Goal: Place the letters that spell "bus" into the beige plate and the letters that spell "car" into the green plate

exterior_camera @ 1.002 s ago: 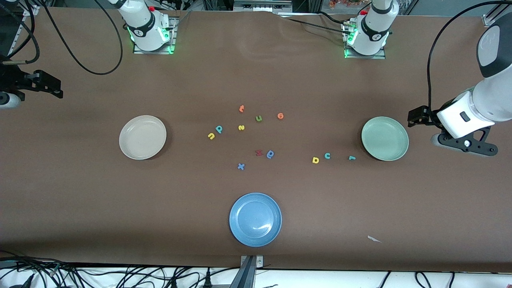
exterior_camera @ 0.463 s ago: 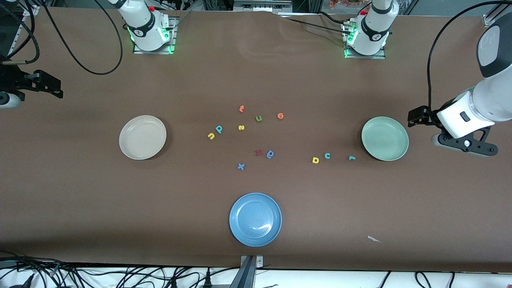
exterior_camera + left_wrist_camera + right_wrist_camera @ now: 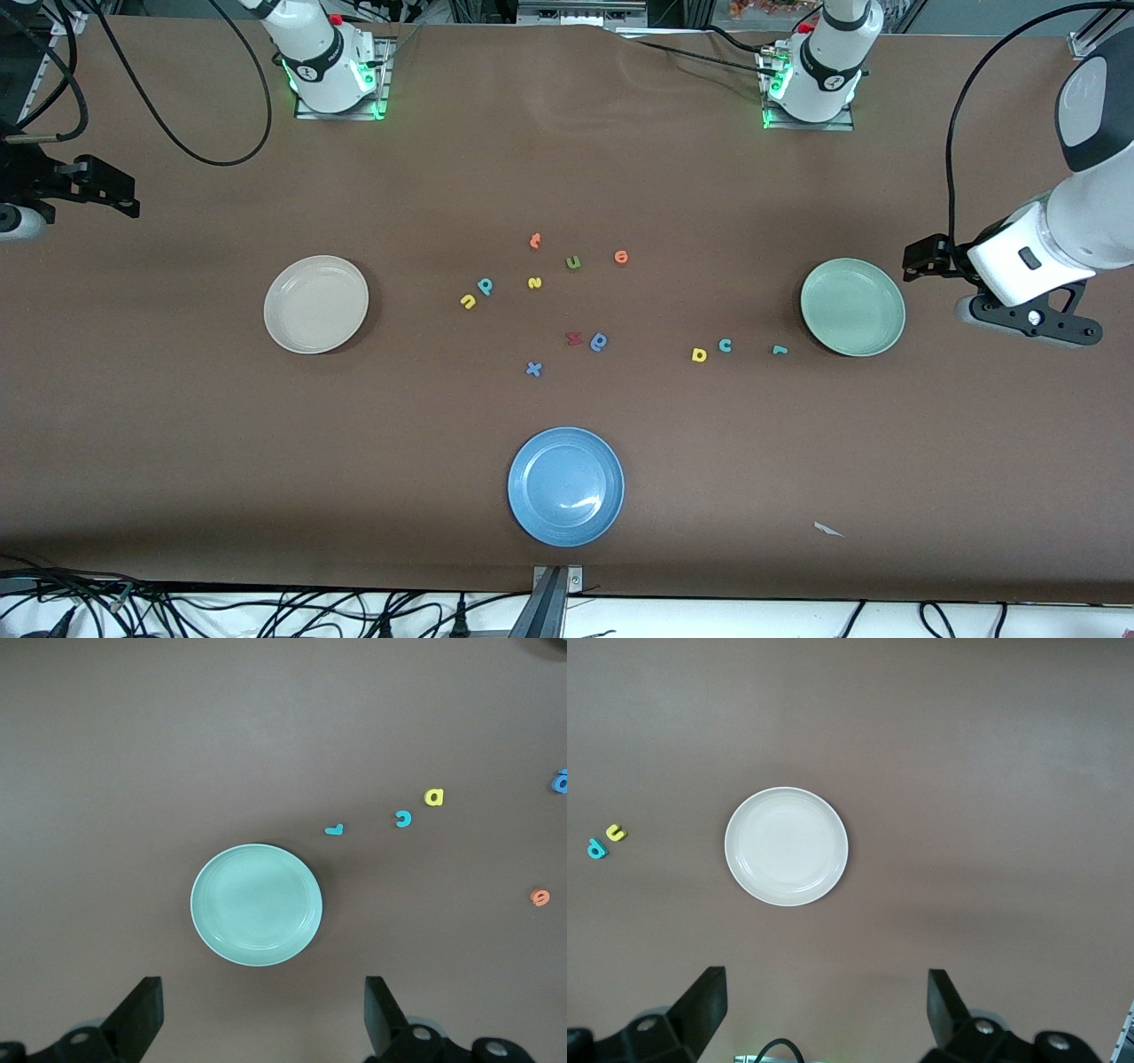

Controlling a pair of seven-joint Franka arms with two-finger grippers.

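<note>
A: Where are the grippers?
B: The left gripper (image 3: pixel 261 1014) hangs spread wide and empty, the green plate (image 3: pixel 256 904) just ahead of its jaws, with the teal "r" (image 3: pixel 334 829), teal "c" (image 3: pixel 403 818) and yellow "a" (image 3: pixel 433 796) past it.
A: And the right gripper (image 3: pixel 824 1010)?
B: Also released, waiting above the beige plate (image 3: pixel 787 846); the teal "b" (image 3: pixel 597 849) and yellow "u" (image 3: pixel 616 832) lie off to one side, the yellow "s" (image 3: pixel 533 283) mid-table.

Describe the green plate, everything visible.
The green plate is round, shallow and pale sage green, with a smooth, slightly glossy look and a low raised rim. It lies flat and empty on the brown table toward the left arm's end. Nothing touches it; the teal "r" lies beside it, apart.
</note>
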